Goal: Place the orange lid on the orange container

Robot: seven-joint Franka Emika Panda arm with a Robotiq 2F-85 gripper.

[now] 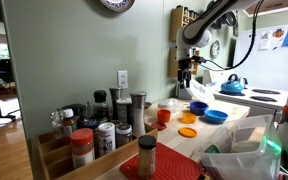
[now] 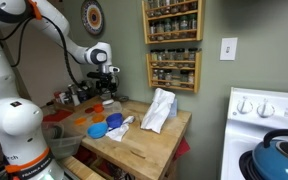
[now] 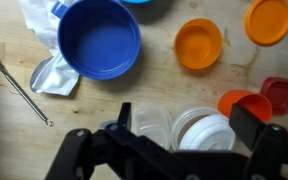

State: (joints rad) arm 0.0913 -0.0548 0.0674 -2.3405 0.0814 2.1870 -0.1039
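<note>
The gripper is hovering, jaws spread and empty. The orange lid is lying apparently flat beyond it, beside the orange container.

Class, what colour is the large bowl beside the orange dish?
The bowl is blue, clearest in the wrist view.

The wooden table looks matt, the orange lid at two o'clock and orange container at one smooth plastic, the blue bowl at eleven glossier, the thin rod at nine shiny metal.
</note>
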